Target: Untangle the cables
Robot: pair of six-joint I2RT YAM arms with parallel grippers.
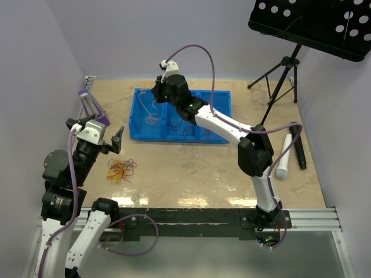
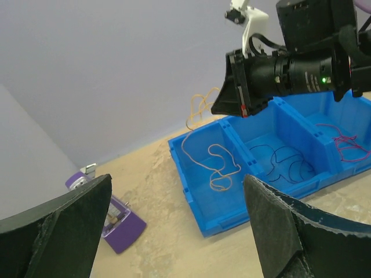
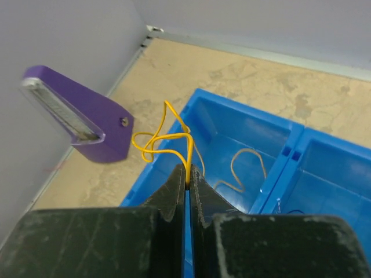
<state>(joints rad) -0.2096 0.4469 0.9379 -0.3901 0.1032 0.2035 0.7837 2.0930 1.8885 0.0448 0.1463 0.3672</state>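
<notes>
The tangle of cables (image 1: 120, 169), red, yellow and orange wires in a clump, lies on the table near the left arm. My left gripper (image 1: 99, 132) hangs open and empty above and left of it; in the left wrist view (image 2: 177, 231) its fingers stand wide apart. My right gripper (image 1: 155, 92) is over the left compartment of the blue bin (image 1: 174, 139). It is shut (image 3: 188, 172) on a yellow wire (image 3: 168, 139) that loops out above the fingertips and trails down into the compartment (image 2: 217, 174).
The bin's middle compartment holds a dark cable (image 2: 284, 162), the right one a red cable (image 2: 348, 145). A purple device (image 1: 93, 110) leans at the left wall. A white tube (image 1: 285, 155), a black cylinder (image 1: 300, 152) and a music stand (image 1: 313, 23) are at the right.
</notes>
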